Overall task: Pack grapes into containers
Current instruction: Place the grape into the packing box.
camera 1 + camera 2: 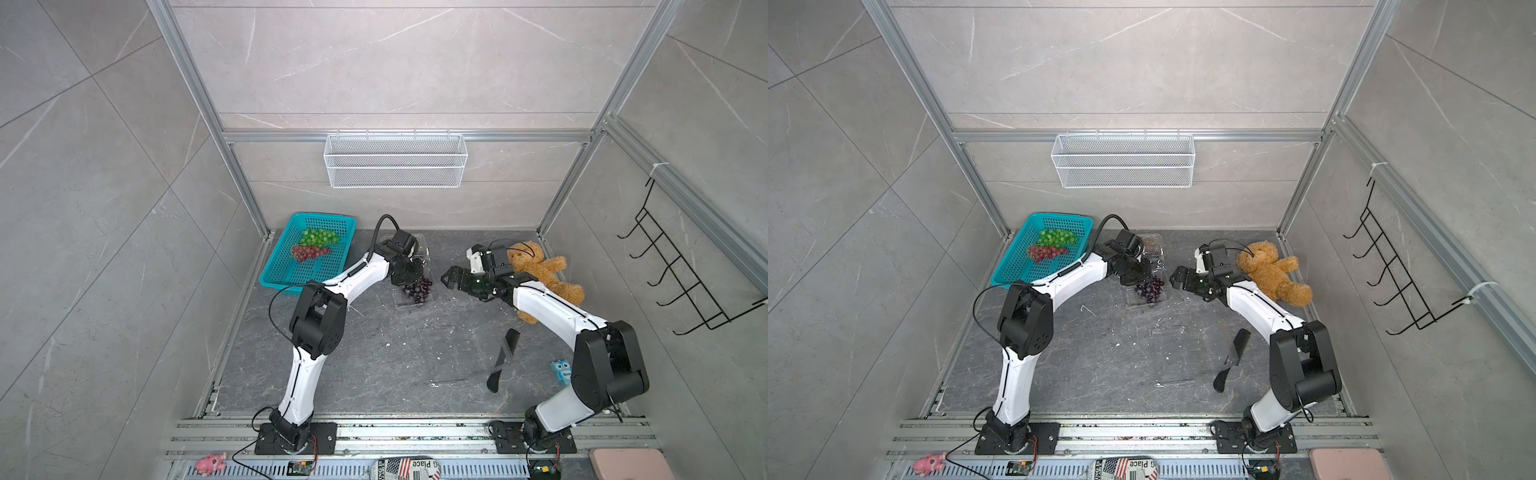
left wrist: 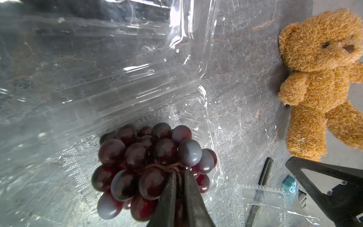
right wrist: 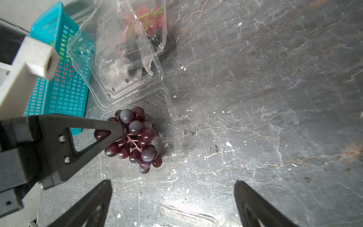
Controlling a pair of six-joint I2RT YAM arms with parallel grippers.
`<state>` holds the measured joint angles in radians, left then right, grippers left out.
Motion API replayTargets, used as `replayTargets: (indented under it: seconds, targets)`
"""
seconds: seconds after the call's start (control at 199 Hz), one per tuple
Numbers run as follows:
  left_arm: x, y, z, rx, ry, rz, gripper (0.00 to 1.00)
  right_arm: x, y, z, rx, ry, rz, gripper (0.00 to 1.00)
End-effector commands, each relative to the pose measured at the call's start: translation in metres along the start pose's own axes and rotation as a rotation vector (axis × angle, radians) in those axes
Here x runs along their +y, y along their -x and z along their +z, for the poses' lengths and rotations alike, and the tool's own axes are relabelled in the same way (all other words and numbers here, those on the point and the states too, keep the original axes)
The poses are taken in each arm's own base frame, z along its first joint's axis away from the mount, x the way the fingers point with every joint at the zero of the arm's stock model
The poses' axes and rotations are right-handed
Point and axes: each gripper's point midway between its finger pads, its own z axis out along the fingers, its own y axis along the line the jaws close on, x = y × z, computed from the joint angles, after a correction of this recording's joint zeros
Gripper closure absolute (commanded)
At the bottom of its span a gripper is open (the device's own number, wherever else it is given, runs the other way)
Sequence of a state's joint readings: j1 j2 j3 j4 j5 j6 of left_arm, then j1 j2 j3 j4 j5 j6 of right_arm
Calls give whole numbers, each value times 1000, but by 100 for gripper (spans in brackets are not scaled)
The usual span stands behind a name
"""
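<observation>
A dark purple bunch of grapes [image 1: 417, 291] [image 2: 149, 161] hangs by its stem from my left gripper [image 2: 179, 173] [image 1: 409, 276], which is shut on the stem. The bunch [image 3: 133, 139] lies within the outline of an open clear container [image 3: 170, 137] [image 2: 214, 137], lid [image 2: 117, 59] folded back. A second clear container [image 3: 137, 29] behind it holds red grapes. Green grapes [image 1: 319, 237] and red grapes [image 1: 309, 252] lie in the teal basket [image 1: 286, 274]. My right gripper [image 3: 172, 196] [image 1: 451, 278] stands wide open just right of the container, holding nothing.
A brown teddy bear [image 1: 540, 274] lies behind the right arm. A black comb [image 1: 505, 357] and a small blue owl item [image 1: 562, 371] sit at the front right, near another clear container [image 2: 265, 206]. A white wire basket [image 1: 395, 160] hangs on the back wall.
</observation>
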<state>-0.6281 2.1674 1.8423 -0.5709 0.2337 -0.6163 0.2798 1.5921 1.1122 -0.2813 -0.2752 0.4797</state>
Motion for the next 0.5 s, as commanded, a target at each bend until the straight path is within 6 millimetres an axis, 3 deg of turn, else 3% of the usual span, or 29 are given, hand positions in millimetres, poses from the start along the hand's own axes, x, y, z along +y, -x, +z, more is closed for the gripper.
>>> replayTargets:
  seconds: [0.0,0.166,0.497]
  targets:
    - [-5,1,4,-4,7,28,87,-1,-2,6,7,8,14,1]
    - [-7,-2,11,11,6,32,83,0,0,7,9,12,19,1]
    - [-17,4,4,2,-10,16,63,-2,-1,8,12,8,19,0]
